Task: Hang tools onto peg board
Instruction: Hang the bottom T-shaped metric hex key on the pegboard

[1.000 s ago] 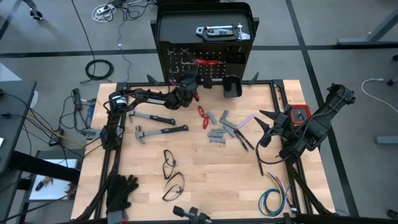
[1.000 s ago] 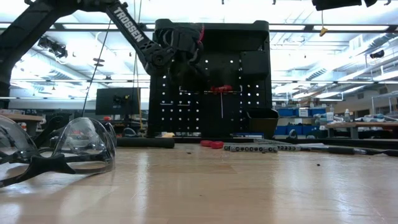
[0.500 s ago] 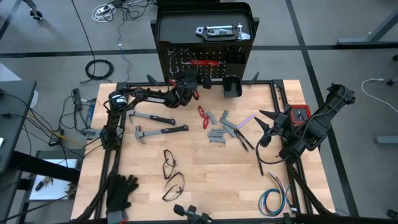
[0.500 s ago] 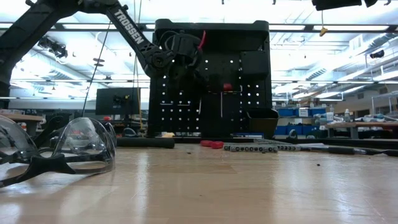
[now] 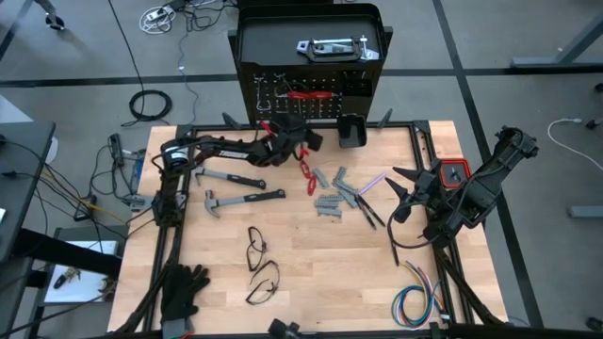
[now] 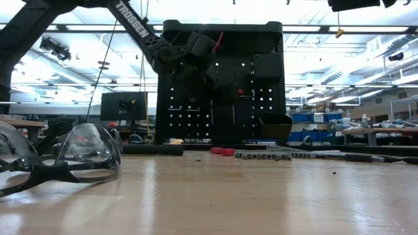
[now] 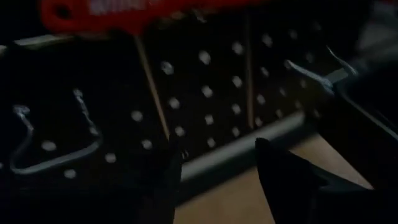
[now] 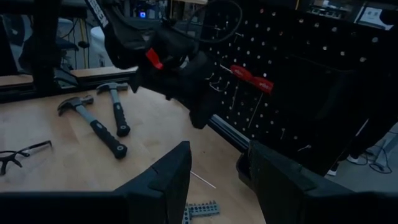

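The peg board (image 5: 311,94) stands upright at the table's far edge. A red-handled tool (image 7: 143,9) hangs on it by its handle, its thin shafts (image 7: 152,93) pointing down. My left gripper (image 5: 311,141) is just in front of the board, below that tool, open with nothing between its fingers (image 7: 168,180). My right gripper (image 5: 400,193) waits open over the table's right side. Two black-handled hammers (image 5: 236,188), a red tool (image 5: 306,171) and grey metal pieces (image 5: 330,198) lie flat on the table. A silver flat tool (image 5: 330,47) lies on the board's top.
A small black bin (image 5: 351,132) hangs low on the board's right part, with bare silver hooks (image 7: 37,155) to its left. Two pairs of safety glasses (image 5: 262,264), black gloves (image 5: 184,287) and a coloured wire bundle (image 5: 415,301) lie toward the near edge.
My left gripper has opened and let go of the red-handled tool, which stays hanging on the peg board. It has drawn back a little from the board and gone a little lower.
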Controlling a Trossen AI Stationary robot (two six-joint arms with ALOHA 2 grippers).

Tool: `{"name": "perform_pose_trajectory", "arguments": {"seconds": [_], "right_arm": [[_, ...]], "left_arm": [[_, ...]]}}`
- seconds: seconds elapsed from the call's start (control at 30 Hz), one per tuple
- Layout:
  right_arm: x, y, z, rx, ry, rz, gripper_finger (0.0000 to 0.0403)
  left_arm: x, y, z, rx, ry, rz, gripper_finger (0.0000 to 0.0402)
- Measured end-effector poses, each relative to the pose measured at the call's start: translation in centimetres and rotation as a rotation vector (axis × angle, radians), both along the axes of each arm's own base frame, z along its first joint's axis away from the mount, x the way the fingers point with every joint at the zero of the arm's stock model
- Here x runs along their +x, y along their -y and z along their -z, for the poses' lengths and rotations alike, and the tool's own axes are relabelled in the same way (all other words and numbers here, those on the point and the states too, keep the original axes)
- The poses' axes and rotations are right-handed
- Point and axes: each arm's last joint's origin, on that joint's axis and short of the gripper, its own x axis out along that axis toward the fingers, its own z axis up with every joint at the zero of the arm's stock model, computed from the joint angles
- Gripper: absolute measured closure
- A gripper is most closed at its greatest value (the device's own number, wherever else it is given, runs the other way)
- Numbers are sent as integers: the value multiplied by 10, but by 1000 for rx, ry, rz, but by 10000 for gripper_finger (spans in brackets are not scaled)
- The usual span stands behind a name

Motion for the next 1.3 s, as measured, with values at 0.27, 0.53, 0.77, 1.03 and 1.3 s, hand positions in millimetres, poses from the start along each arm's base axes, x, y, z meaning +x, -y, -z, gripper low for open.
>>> {"name": "perform_pose_trajectory", "arguments": {"seconds": [0.27, 0.53, 0.77, 1.03, 1.3], "right_arm": [[0, 0, 0, 7, -4, -3, 233], [10, -1, 5, 53, -79, -8, 233], [53, 4, 15, 42, -209, 17, 233], [85, 22, 6, 116, -216, -122, 233], [96, 31, -2, 130, -181, -215, 233]], "left_arm": [[4, 42, -21, -103, -140, 511, 199], [6, 94, -3, -227, -421, 928, 199], [6, 107, -1, -179, -497, 1007, 199], [15, 103, 20, -250, -542, 995, 199], [31, 99, 29, -268, -615, 917, 200]]}}
